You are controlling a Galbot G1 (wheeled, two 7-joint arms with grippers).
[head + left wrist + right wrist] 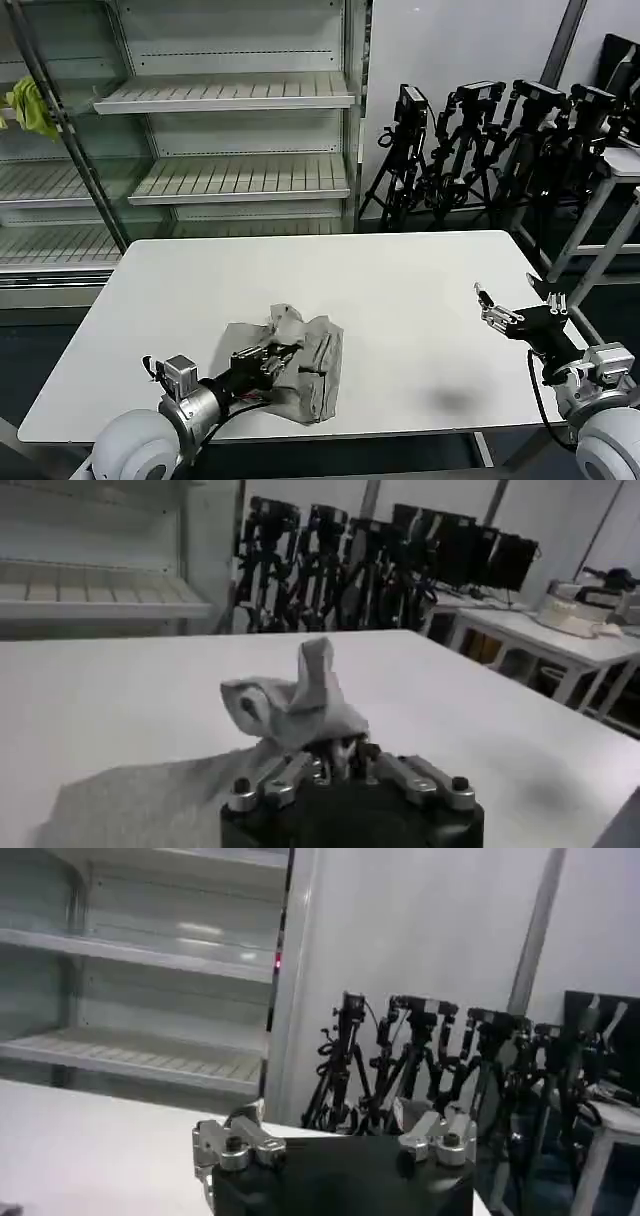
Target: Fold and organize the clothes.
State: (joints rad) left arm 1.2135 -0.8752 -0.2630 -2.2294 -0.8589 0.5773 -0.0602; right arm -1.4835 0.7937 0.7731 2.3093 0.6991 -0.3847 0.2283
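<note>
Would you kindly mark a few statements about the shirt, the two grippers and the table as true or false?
1. The left gripper is at the grey T-shirt, its fingers closed on a fold of cloth. True.
2. The T-shirt lies spread flat with both sleeves out. False: it is bunched into a crumpled heap.
3. The right gripper holds a corner of the shirt. False: it is apart from the shirt, above the table's right side, fingers open.
4. The shirt sits near the front edge of the white table. True.
5. A yellow-green cloth lies on the table. False: it hangs at the shelving, upper left.
</note>
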